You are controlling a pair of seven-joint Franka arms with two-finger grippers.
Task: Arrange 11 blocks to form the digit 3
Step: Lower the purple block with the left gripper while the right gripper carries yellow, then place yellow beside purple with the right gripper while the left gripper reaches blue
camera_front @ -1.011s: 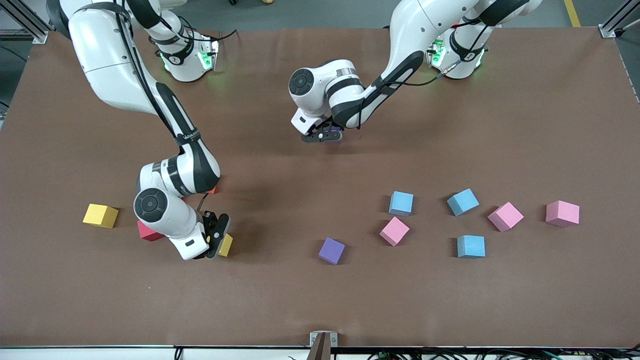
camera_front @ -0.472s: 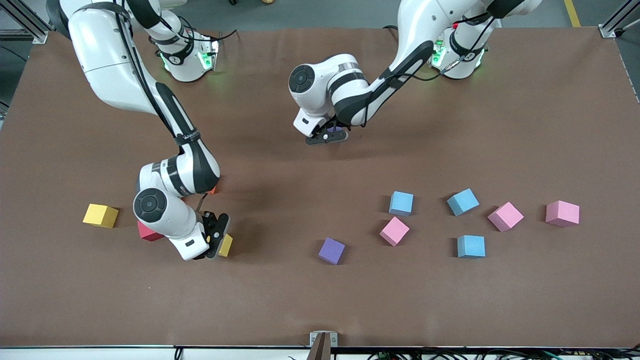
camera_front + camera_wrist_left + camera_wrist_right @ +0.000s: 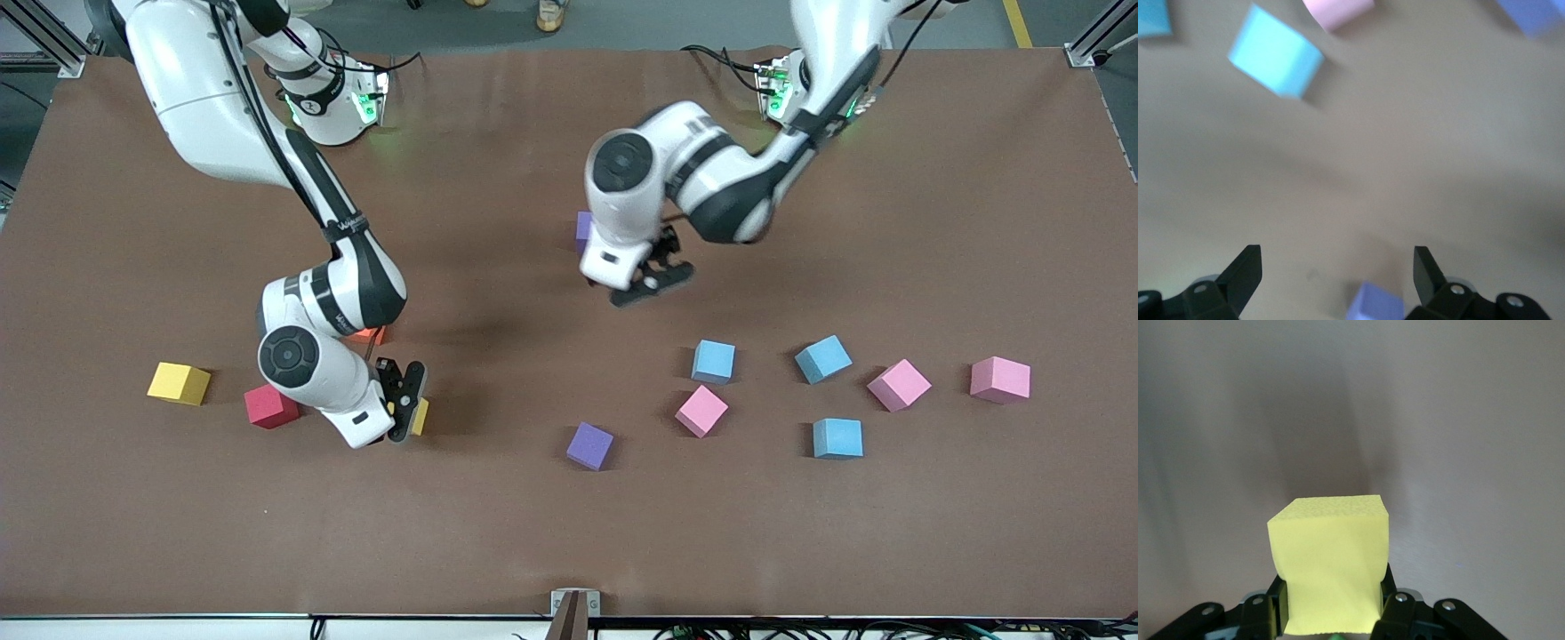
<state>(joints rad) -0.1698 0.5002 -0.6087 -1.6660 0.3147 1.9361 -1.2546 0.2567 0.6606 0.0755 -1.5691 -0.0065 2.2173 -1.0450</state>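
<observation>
My right gripper [image 3: 404, 414] is shut on a yellow block [image 3: 420, 416] and holds it just over the table; the block fills the jaws in the right wrist view [image 3: 1331, 560]. My left gripper [image 3: 652, 283] is open and empty over bare table. A purple block [image 3: 583, 232] stands on the table beside it, partly hidden by the left arm, and shows low between the fingers in the left wrist view [image 3: 1379, 304]. The other blocks lie scattered and apart.
Another yellow block [image 3: 179, 383], a red one [image 3: 271, 406] and an orange one [image 3: 368, 335] lie near my right arm. A purple block [image 3: 590, 445], three blue [image 3: 714, 362] [image 3: 823, 358] [image 3: 837, 438] and three pink [image 3: 701, 411] [image 3: 899, 384] [image 3: 1000, 380] lie toward the left arm's end.
My left gripper has let go of the purple block, opened and swung away toward the blue blocks. My right gripper has shifted a little with the yellow block, uncovering the red block.
</observation>
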